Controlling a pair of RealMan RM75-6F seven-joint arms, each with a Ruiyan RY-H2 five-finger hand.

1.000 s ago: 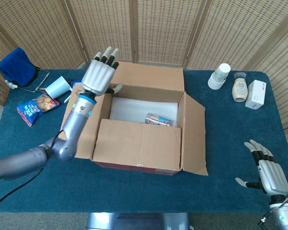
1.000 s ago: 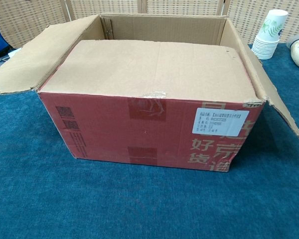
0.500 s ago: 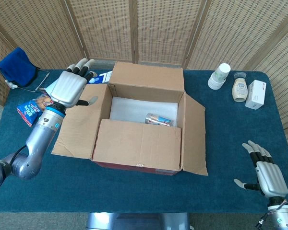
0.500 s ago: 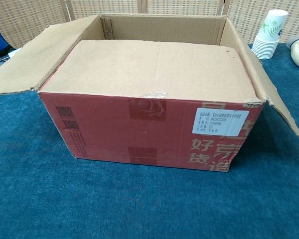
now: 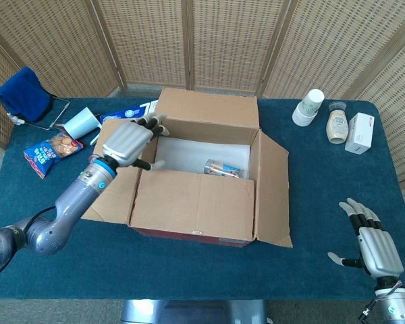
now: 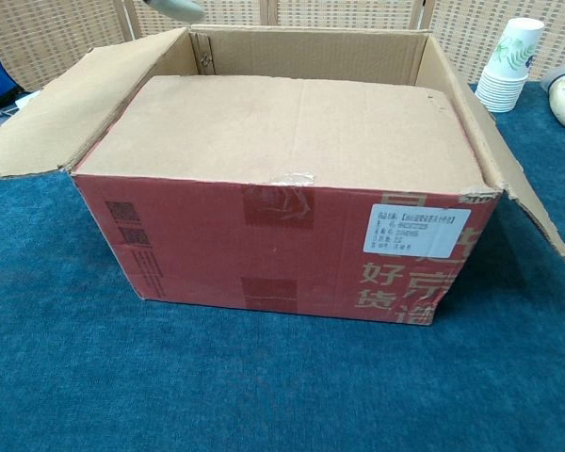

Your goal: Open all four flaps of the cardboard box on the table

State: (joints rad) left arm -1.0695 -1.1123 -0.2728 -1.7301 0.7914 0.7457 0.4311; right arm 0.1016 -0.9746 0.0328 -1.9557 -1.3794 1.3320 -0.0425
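Cardboard box (image 5: 202,182) at the centre of a table covered in blue cloth (image 5: 310,189). The left flap (image 5: 115,185), right flap (image 5: 275,192) and far flap (image 5: 208,106) are folded outward; the near flap (image 5: 192,202) lies folded inward over the near half of the opening, as the chest view confirms (image 6: 282,127). A can (image 5: 223,169) lies on its side on the white lining inside the box. The left hand (image 5: 127,143) is above the box's far-left corner, over the left flap, fingers extended and slightly apart, holding nothing; whether it touches the cardboard cannot be told. In the chest view only a sliver of it shows at the top edge. The right hand (image 5: 376,248) is at the table's near-right corner, well apart from the box, fingers spread and empty. Left of the box: a snack packet (image 5: 50,152), a pale-blue roller and a blue cloth on a wire rack (image 5: 23,94). Far right: a stack of paper cups (image 5: 308,108), a squat bottle (image 5: 336,124) and a small white carton (image 5: 360,133).
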